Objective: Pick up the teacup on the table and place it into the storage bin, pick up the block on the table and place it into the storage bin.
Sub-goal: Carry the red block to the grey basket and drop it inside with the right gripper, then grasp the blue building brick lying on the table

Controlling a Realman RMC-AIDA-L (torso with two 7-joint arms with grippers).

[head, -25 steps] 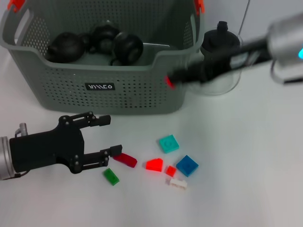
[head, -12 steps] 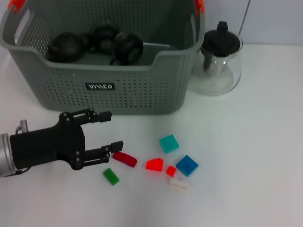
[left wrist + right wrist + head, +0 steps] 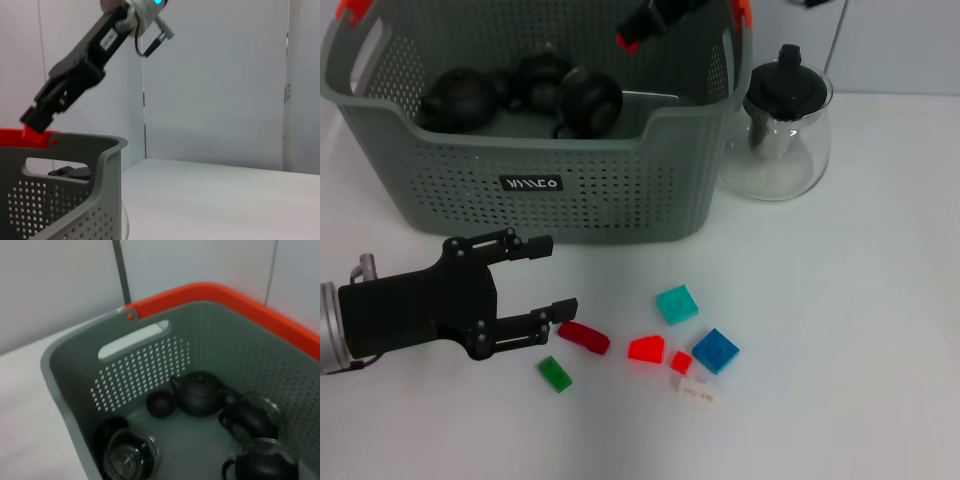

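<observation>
The grey-green storage bin [image 3: 570, 185] stands at the back of the table. My right gripper [image 3: 638, 28] hangs over its far right rim, shut on a small red block [image 3: 627, 41]. The left wrist view shows that gripper [image 3: 36, 114] just above the bin's orange handle [image 3: 25, 137]. Inside the bin [image 3: 75, 370], a small dark teacup [image 3: 160, 403] sits among the teapots. Several loose blocks lie on the table, among them a dark red one [image 3: 584, 337] and a teal one [image 3: 677, 303]. My left gripper [image 3: 556, 278] rests open in front of the bin, its lower fingertip beside the dark red block.
A glass teapot with a black lid [image 3: 782, 120] stands right of the bin. Dark teapots [image 3: 588, 100] cover part of the bin floor. Green [image 3: 556, 374], red [image 3: 647, 348], blue [image 3: 716, 350] and white [image 3: 695, 392] blocks lie close together on the white table.
My right arm swung from in front of the bin and glass teapot, out of view, then back in over the bin's far rim, carrying the red block. The left gripper stayed put.
</observation>
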